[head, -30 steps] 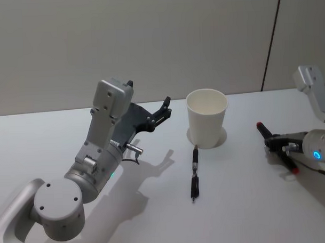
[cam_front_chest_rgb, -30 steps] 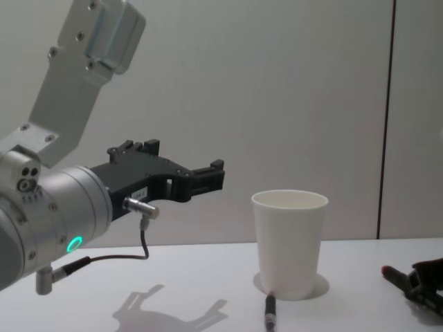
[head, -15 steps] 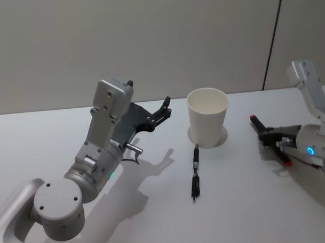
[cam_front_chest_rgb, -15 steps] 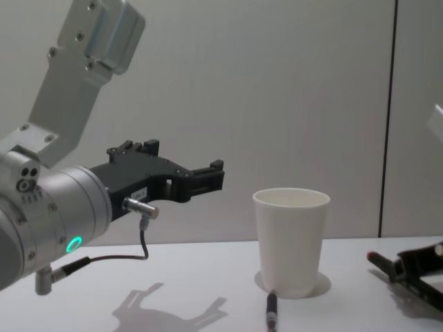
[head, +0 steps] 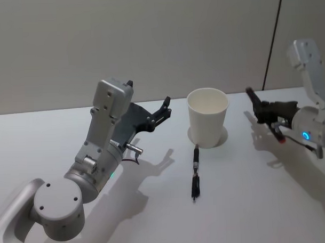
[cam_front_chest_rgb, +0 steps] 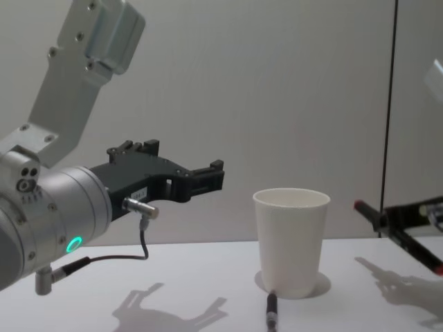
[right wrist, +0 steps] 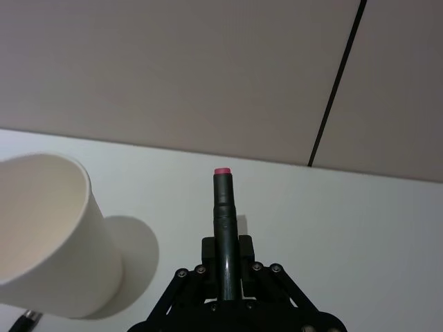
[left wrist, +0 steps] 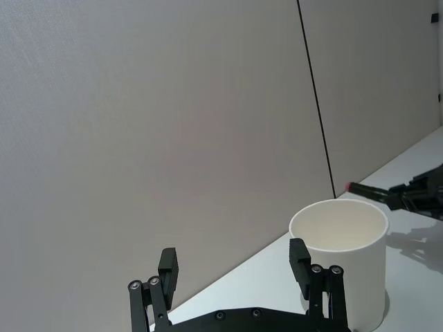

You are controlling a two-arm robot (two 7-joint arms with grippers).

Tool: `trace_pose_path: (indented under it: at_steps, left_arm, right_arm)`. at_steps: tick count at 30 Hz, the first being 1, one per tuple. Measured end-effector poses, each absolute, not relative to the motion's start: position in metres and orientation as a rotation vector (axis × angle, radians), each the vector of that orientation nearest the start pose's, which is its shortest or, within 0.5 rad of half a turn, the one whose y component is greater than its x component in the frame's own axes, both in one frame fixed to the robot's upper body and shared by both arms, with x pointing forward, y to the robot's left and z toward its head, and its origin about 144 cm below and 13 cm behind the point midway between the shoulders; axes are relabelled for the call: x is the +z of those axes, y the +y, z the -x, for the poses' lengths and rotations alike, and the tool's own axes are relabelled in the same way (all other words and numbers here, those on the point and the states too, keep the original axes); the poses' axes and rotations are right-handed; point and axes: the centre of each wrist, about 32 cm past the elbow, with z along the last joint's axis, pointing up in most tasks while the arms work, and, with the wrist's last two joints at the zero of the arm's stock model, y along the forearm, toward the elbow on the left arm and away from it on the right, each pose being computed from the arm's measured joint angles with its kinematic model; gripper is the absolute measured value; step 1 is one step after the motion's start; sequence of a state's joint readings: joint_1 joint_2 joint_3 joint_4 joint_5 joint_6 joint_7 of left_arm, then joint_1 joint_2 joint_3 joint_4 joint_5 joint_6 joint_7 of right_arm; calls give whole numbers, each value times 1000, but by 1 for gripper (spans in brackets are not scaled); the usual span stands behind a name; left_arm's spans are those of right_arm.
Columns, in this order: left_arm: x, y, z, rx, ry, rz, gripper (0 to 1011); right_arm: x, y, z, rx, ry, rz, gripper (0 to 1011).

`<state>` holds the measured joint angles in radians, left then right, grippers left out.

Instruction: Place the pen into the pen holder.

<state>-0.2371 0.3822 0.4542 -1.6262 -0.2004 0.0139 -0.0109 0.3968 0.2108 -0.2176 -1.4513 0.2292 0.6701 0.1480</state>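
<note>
The pen holder, a white paper cup (head: 207, 118) (cam_front_chest_rgb: 291, 238) (left wrist: 342, 257) (right wrist: 48, 235), stands upright at the table's middle. My right gripper (head: 266, 112) (right wrist: 223, 252) (cam_front_chest_rgb: 405, 213) hovers to the right of the cup, about level with its rim. It is shut on a dark pen (head: 253, 97) (right wrist: 222, 204) (cam_front_chest_rgb: 370, 209) whose red tip points toward the cup. A second dark pen (head: 194, 171) (cam_front_chest_rgb: 270, 315) lies flat on the table just in front of the cup. My left gripper (head: 166, 108) (cam_front_chest_rgb: 214, 176) (left wrist: 234, 259) is open and held in the air left of the cup.
The white table (head: 251, 203) runs back to a grey wall with a dark vertical seam (head: 272, 40). The left arm's large silver body (head: 94, 166) takes up the near left of the table.
My right gripper has risen from the table and moved left toward the cup, carrying its pen. The left arm, the cup and the pen on the table have not moved.
</note>
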Motion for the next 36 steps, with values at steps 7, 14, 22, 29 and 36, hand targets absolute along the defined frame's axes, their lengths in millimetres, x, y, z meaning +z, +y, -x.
trace_pose_path:
  at_steps: [7, 14, 22, 29, 36]
  left_arm:
    - [1204, 198, -492, 1124, -268, -61, 1001]
    - [1204, 198, -492, 1124, -268, -61, 1001]
    - [1204, 198, -492, 1124, -268, -61, 1001]
    - [1204, 198, -492, 1124, -268, -61, 1001]
    - [1204, 198, -492, 1124, -268, -61, 1001]
  right_arm:
    - [1246, -227, -557, -1251, 210, 301, 176]
    - [1251, -225, -557, -1268, 133, 219, 176]
    - [1257, -220, -558, -1283, 34, 103, 176]
    - [1259, -212, -562, -1282, -41, 4, 176]
    - [1260, -198, -568, -1265, -113, -95, 176]
